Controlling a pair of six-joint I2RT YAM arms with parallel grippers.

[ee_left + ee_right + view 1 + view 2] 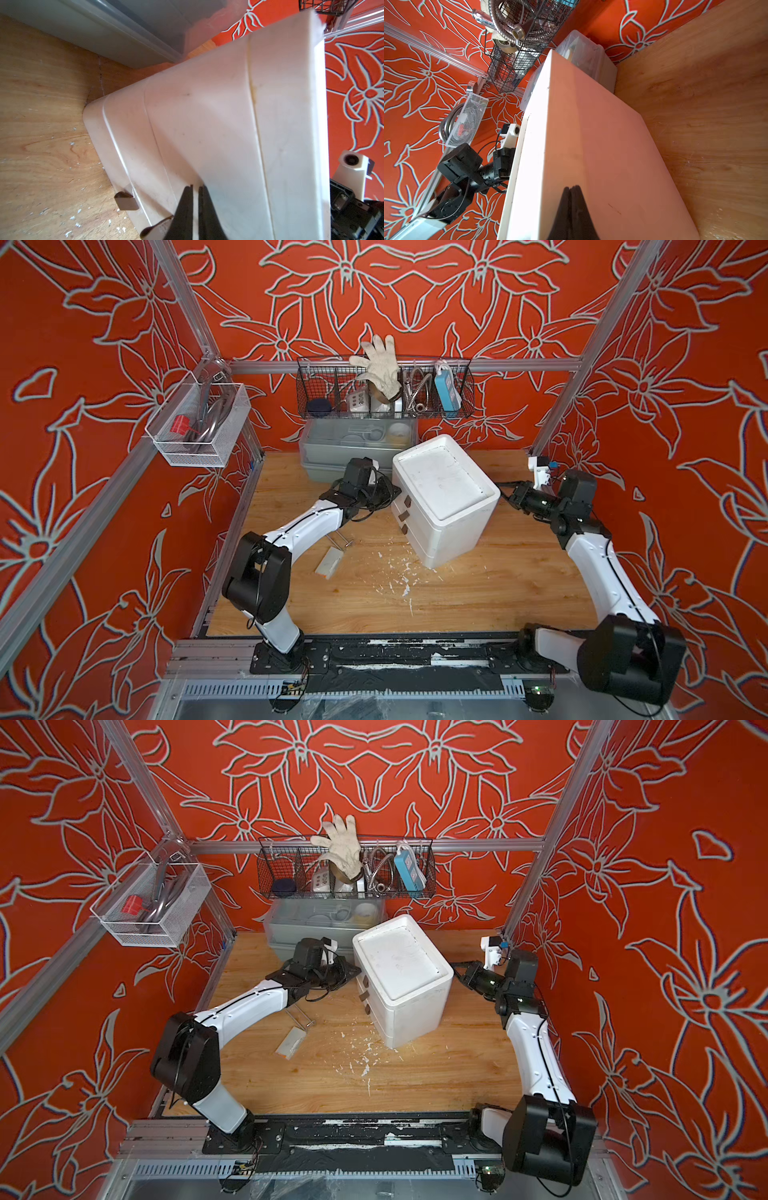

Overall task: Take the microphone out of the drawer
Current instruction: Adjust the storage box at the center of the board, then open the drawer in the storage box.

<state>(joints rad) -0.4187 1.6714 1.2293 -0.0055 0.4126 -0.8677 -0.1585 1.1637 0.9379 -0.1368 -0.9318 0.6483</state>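
Left hand (195, 186) and right hand (572, 186), pinched together, flank the closed drawer cabinet (446, 489) beside a grey bin (328, 452).

Smooth wht plastic drawer unit (446, 489); matt wood table (498, 593).

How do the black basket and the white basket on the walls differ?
The black basket is long, divided, hung on the back rail; the white basket is shorter, on the side rail. The black basket holds a glove; the white basket a red item. Both are wire.
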